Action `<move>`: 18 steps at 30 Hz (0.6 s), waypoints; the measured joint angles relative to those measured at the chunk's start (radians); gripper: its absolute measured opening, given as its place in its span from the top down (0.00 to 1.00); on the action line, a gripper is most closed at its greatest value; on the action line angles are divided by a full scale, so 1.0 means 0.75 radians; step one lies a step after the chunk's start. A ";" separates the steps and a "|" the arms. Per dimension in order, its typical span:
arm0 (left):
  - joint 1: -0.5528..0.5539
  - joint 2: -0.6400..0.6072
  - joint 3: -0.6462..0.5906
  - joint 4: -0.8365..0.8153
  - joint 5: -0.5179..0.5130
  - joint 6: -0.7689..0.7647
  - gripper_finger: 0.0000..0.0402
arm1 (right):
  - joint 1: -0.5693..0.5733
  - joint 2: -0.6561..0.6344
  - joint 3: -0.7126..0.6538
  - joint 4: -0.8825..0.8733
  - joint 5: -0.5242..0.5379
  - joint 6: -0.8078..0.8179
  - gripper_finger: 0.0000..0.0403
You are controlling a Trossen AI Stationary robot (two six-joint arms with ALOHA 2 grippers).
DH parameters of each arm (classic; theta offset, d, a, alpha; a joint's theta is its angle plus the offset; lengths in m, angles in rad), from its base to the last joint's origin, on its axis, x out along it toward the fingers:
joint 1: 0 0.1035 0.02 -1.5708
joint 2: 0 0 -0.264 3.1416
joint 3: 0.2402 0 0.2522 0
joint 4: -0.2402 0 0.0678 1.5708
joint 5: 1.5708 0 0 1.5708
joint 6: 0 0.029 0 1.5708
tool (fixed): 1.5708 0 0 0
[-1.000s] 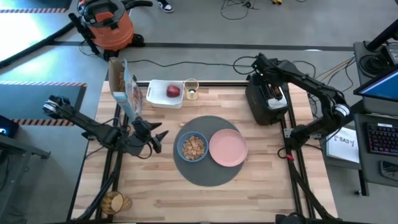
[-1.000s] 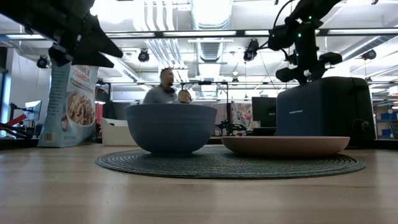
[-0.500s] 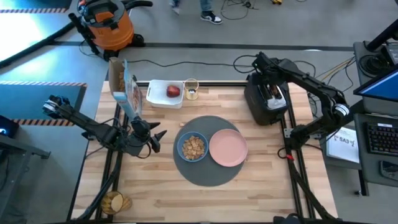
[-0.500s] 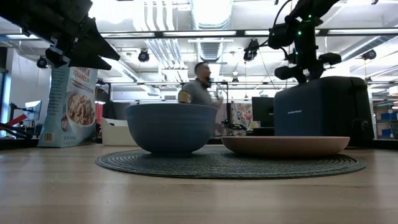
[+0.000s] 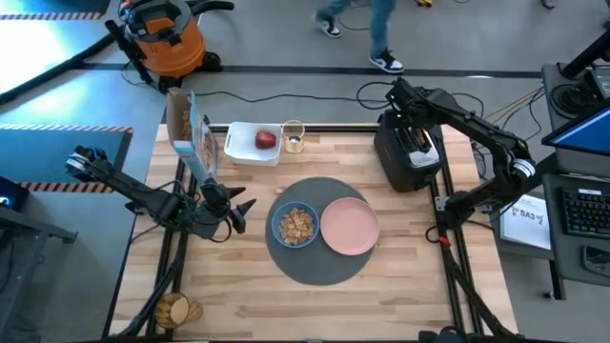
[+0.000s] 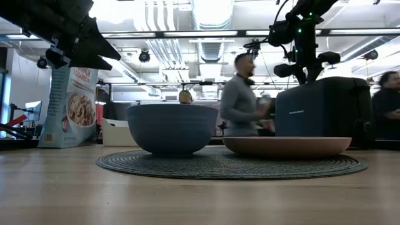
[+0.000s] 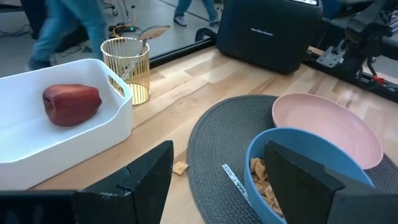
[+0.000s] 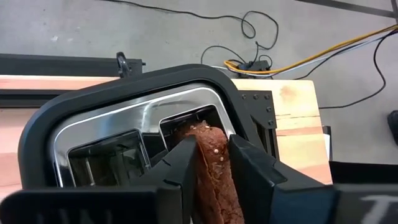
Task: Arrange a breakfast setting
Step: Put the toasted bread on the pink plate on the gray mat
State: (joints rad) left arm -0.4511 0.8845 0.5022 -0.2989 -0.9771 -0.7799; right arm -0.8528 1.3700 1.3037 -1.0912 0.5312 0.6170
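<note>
At the table's left side, the cereal box (image 5: pixel 191 138) stands upright near the far edge. The left gripper (image 5: pixel 238 211) hovers above the wood just left of the mat (image 5: pixel 315 272), its 2 fingers (image 7: pixel 298 174) spread apart with nothing between them. From the left wrist view, the blue bowl (image 7: pixel 311 168) sits directly beyond those open jaws, not between them.

Behind the left gripper, the white tray (image 5: pixel 243 145) holds the red apple (image 5: pixel 265 140). Just beside the tray stands a gold wire cup (image 7: pixel 127 70) with a spoon (image 7: pixel 146 37) leaning in it.

At the centre, the round dark grey mat carries 2 dishes. The blue bowl, filled with cereal pieces (image 5: pixel 296 225), stands on its left half. The pink plate (image 5: pixel 349 227) lies on its right half, touching or nearly touching the bowl. A cereal crumb (image 7: pixel 180 167) lies on the wood near the mat's edge.

On the right, the black toaster (image 5: pixel 405 152) stands at the table's far right corner. The right gripper (image 8: pixel 211 162) is directly over it. Its 2 fingers are closed on the toast slice (image 8: pixel 214 171), which stands upright between the jaws, its far end inside 1 of the toaster's 2 slots.

A person (image 6: pixel 240 97) is in the room beyond the table.
</note>
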 joint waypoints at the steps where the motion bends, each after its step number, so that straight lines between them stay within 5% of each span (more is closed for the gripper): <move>1: 0.000 0.000 0.000 0.001 0.000 0.000 0.42 | 0.000 0.000 0.000 -0.001 0.001 0.000 0.79; 18: 0.000 0.000 -0.002 -0.001 0.000 0.000 0.42 | 0.000 -0.004 -0.053 0.005 0.024 -0.020 0.77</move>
State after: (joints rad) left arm -0.4511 0.8848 0.5011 -0.2996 -0.9771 -0.7799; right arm -0.8528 1.3666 1.2636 -1.0874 0.5495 0.6018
